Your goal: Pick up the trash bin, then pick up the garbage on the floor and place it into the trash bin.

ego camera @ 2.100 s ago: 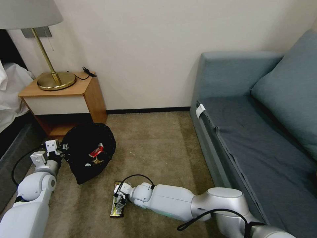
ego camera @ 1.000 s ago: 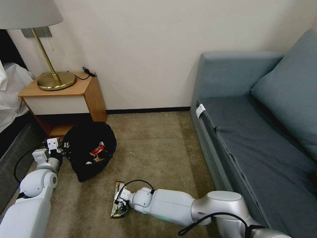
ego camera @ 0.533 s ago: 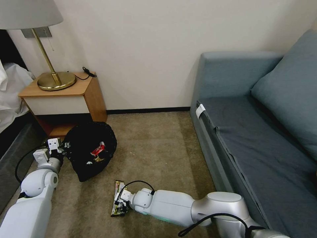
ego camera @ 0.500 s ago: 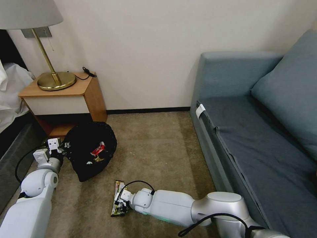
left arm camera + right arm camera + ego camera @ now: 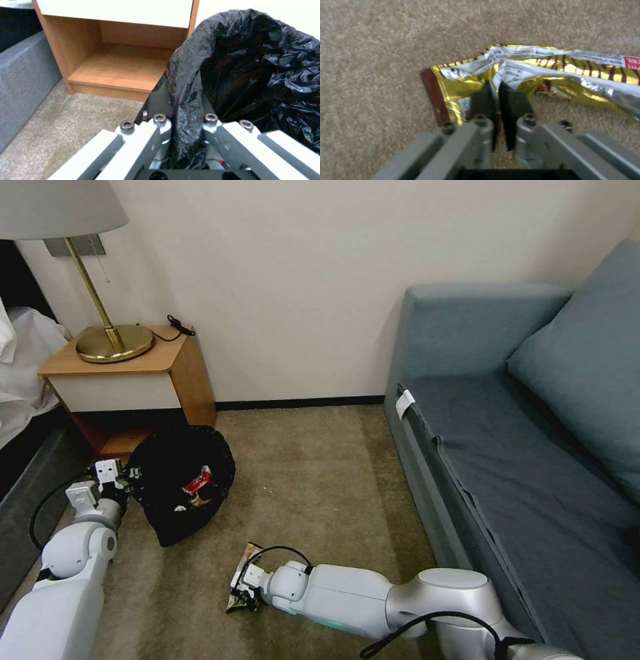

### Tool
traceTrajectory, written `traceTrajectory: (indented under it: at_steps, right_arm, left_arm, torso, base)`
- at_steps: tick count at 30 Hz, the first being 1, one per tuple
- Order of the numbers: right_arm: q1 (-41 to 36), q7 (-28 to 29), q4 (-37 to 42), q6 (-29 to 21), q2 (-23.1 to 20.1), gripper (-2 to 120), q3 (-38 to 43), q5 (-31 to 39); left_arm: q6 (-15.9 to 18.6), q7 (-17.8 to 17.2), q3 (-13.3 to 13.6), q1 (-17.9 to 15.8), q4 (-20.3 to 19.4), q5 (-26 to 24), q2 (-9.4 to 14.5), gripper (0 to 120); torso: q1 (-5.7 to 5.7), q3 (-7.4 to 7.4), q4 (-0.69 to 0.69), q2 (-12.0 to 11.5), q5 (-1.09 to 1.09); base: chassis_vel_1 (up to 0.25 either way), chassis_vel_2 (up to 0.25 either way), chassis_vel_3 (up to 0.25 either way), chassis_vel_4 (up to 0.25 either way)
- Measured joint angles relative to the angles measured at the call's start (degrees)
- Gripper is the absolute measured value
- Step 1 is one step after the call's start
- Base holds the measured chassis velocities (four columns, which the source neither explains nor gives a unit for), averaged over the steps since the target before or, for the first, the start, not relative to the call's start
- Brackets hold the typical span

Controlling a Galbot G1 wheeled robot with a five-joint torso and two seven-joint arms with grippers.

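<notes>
A: Carpet (image 5: 320, 480) by nightstand (image 5: 127, 380): left gripper (image 5: 181, 117) was clamped on trash bin (image 5: 180, 480) rim.
B: Right gripper (image 5: 496, 97) pinched gold wrapper (image 5: 533, 67) near the bin, folded, low over carpet.

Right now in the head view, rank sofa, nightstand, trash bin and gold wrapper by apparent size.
1. Sofa, by far the largest.
2. Nightstand.
3. Trash bin, close behind the nightstand; it is nearer the camera, so that order is unsure.
4. Gold wrapper, smallest, pinched by the right gripper.
</notes>
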Motion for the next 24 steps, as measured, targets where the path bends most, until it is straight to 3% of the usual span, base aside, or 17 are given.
traceTrajectory:
  at_steps: [11,24]
  right_arm:
    - [0.65,-0.14,0.02,-0.23,-0.1,0,1.08,-0.01]
    - [4.74,0.1,1.34,-0.73,-0.11,0,5.34,-0.03]
  left_arm:
    - [-0.01,0.11,0.16,-0.31,0.18,-0.13,0.05,4]
    - [-0.02,0.25,0.17,-0.6,0.7,-1.25,1.84,4]
  torso:
    - [0.0,0.01,-0.01,-0.02,-0.04]
    - [0.0,0.01,-0.01,-0.02,-0.02]
  base:
    - [0.0,0.0,0.0,0.0]
    - [0.0,0.0,0.0,0.0]
